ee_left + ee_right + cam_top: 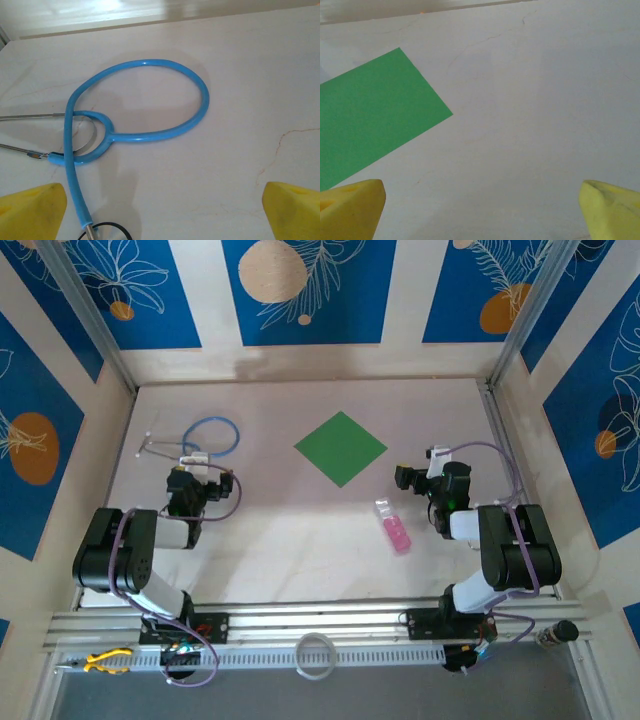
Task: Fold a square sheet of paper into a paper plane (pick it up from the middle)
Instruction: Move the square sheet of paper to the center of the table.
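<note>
The square sheet of paper (340, 448) lies flat and unfolded on the table, turned like a diamond, at the middle back. Its near right corner (375, 115) shows at the left of the right wrist view. My left gripper (192, 480) rests low at the left, open, its yellow fingertips (32, 212) wide apart over the table. My right gripper (422, 476) sits to the right of the sheet, open too, yellow fingertips (615, 212) spread with nothing between them. Both are apart from the paper.
A blue-tubed stethoscope (205, 438) lies just beyond the left gripper, its loop (150, 100) in front of the fingers. A small pink bottle (393, 526) lies between the arms, near the right one. Walls close the table on three sides.
</note>
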`<state>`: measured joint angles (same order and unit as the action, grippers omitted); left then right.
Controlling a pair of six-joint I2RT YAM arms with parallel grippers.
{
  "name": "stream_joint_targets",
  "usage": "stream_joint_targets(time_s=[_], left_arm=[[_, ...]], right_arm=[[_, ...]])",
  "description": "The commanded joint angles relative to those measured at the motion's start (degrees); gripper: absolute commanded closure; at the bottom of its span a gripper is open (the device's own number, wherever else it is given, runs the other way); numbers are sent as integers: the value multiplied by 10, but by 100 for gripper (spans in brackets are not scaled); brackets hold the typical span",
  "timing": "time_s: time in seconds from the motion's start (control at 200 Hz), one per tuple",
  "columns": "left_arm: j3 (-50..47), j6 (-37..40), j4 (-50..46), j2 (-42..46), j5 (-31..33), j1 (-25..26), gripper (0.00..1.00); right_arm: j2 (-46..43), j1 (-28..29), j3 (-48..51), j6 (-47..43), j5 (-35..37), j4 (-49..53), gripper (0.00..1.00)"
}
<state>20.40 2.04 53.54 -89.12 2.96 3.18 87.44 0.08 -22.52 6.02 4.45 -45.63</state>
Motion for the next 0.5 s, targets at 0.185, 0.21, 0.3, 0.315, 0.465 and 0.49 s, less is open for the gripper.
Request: stream_joint_targets(time_s=[0.185,0.21,0.3,0.315,0.465,0.49], left_arm=[[11,4,1,-4,-10,2,0],[11,4,0,-4,-10,2,0],[11,4,1,-4,-10,2,0],[11,4,1,-4,-10,2,0],[12,4,-1,-5,-10,1,0],[12,4,-1,-5,-10,2,0]], right_arm=[[-2,-3,-15,-2,-7,-2,1],[-3,-3,-16,-2,-7,-2,1],[-2,-3,-16,-2,-8,-2,1],[-2,-3,-16,-1,-8,-1,1],[-2,-4,-17,-1,-9,0,1],[-2,-3,-17,-1,-9,0,1]])
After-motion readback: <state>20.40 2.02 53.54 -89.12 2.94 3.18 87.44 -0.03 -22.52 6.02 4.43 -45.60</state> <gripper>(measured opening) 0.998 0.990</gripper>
